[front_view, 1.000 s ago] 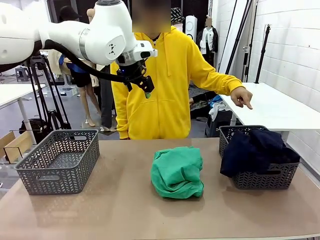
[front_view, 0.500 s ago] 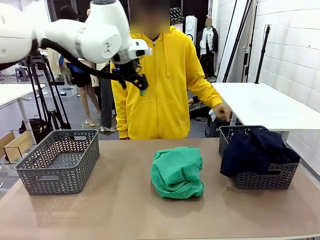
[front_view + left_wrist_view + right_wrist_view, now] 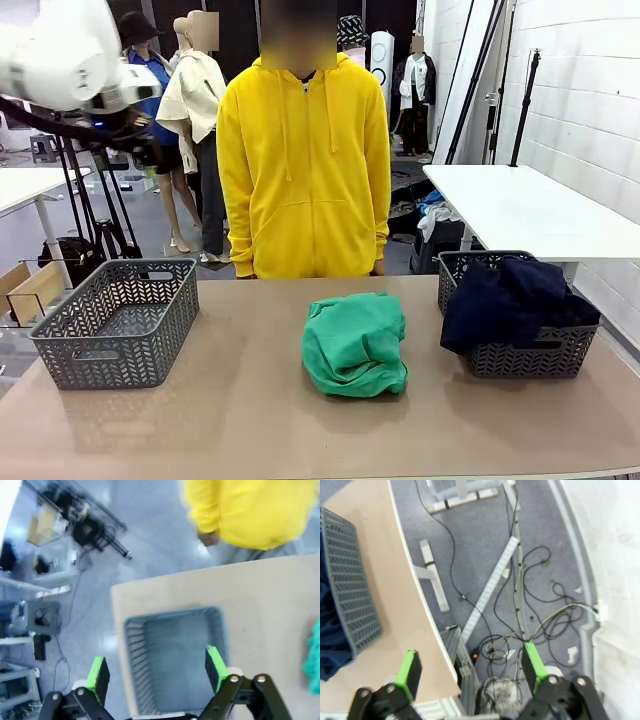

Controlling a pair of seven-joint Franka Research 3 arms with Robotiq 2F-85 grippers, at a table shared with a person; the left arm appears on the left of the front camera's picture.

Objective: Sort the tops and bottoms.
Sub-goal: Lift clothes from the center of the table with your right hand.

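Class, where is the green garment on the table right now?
In the front view, the green garment lies bunched on the table near its middle, between the empty grey basket on the robot's left and the basket of dark clothes on its right.

soft matt green cloth bundle [image 3: 354,345], dark navy cloth [image 3: 515,298], grey perforated plastic baskets [image 3: 118,322], smooth matt tabletop [image 3: 250,420]

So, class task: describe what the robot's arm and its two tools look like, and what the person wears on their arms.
The left arm is glossy white with rounded joints and a black cable running beneath it. The left tool and right tool are alike: black linkage frames with round rivets, each carrying two bright green pads. The person's sleeves are long and bright yellow, part of a zip hoodie with drawstrings.
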